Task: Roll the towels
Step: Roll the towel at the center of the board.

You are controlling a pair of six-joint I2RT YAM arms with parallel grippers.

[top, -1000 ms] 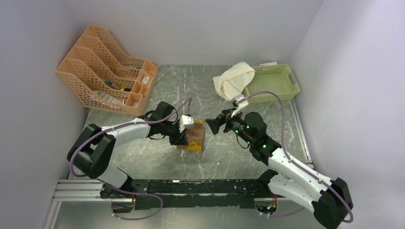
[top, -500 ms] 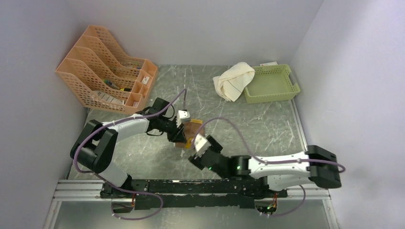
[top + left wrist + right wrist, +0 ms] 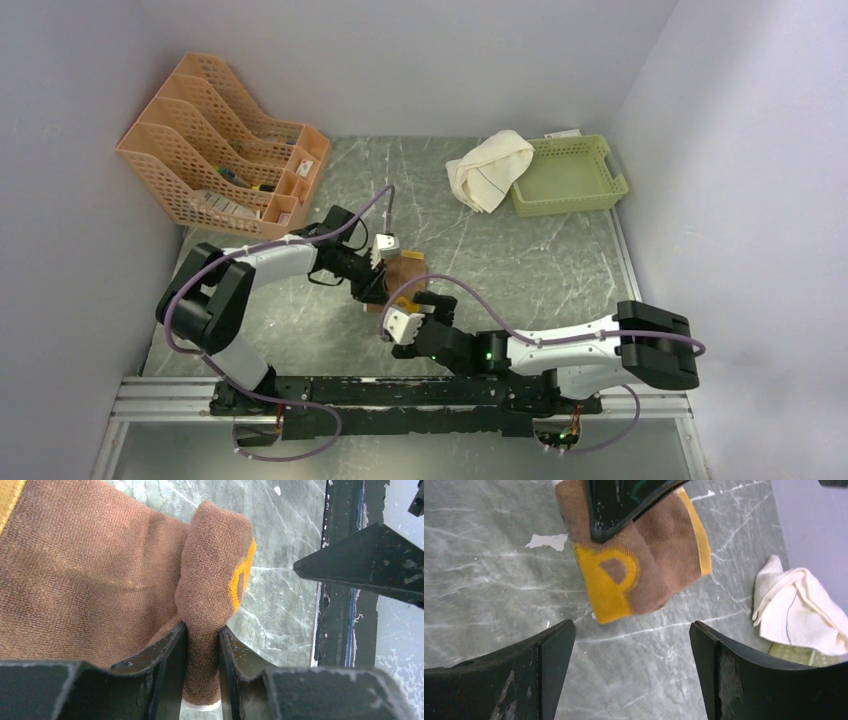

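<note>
Left hand pinches one brown-yellow towel; one cream towel lies apart.

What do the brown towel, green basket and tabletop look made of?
The brown towel: soft woven cloth, matte, with a fine looped weave showing. The green basket: likely moulded plastic, matte, with open grid walls. The tabletop: grey marble look with white veins; a white chipped patch suggests a printed surface layer, unsure.
</note>
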